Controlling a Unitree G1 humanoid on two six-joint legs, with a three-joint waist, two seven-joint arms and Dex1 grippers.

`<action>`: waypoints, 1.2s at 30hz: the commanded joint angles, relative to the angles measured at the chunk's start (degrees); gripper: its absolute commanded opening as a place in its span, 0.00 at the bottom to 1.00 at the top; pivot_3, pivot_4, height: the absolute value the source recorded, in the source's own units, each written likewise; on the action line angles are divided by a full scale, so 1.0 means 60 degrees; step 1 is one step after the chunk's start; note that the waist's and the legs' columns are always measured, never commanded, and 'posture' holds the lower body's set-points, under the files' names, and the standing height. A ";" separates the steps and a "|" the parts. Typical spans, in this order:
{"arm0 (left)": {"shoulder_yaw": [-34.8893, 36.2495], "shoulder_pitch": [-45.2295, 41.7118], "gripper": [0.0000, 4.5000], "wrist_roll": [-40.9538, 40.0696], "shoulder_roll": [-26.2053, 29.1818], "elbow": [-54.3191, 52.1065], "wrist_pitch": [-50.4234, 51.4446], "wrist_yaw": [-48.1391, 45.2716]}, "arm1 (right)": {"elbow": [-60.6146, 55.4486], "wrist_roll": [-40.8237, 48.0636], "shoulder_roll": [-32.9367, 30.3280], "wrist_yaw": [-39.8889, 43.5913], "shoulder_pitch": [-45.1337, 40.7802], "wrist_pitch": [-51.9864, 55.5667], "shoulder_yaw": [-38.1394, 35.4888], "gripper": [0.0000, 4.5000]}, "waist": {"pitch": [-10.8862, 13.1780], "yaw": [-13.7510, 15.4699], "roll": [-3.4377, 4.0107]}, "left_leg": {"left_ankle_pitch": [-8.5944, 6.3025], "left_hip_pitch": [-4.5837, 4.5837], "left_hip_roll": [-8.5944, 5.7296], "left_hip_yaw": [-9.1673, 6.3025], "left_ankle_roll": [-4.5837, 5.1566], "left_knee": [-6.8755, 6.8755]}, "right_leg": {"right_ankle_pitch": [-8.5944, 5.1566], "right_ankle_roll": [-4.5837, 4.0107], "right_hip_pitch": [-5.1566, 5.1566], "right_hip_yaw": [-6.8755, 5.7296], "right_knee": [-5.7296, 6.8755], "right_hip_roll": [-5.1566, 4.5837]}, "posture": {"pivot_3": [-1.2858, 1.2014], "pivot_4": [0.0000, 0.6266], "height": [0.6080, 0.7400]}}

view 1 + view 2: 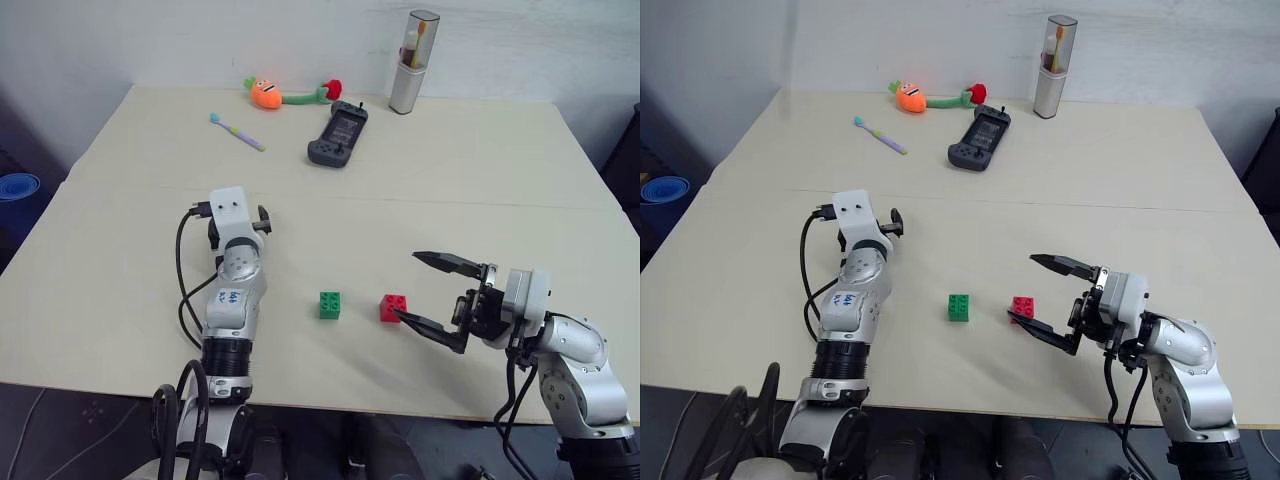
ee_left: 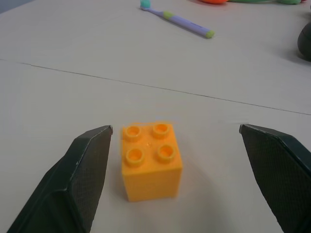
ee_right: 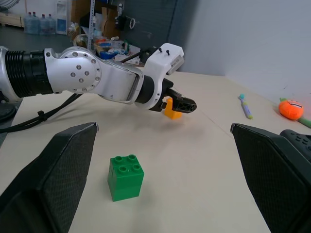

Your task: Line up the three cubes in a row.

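left hand point(image 2: 175, 179) spreading wide around yellow-orange cube point(image 2: 150, 160), its arm hiding cube in eye views | right hand point(image 1: 440, 302) gaping beside red cube point(image 1: 393, 307) | wrist sticker writing unreadable

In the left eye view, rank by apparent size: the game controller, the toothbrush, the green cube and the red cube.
1. Game controller, clearly largest.
2. Toothbrush, long but thin.
3. Green cube and red cube: they look alike, so I won't rank them.

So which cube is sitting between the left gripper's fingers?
The yellow-orange cube. It stands on the table between the left gripper's open fingers, untouched. The green cube and red cube sit by the right gripper.
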 commanded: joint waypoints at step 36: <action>-0.1031 0.1721 0.33 -0.3483 0.7915 0.1069 -0.4892 -1.8627 | -0.0903 0.0167 -0.1083 0.0631 0.2286 -0.0230 -0.1204 1.00 | 0.0003 -0.0076 0.0012 | 0.0003 -0.0005 0.0003 -0.0001 -0.0003 0.0002 | -0.0016 -0.0027 -0.0005 -0.0007 0.0005 0.0004 | 0.52 0.24 1.00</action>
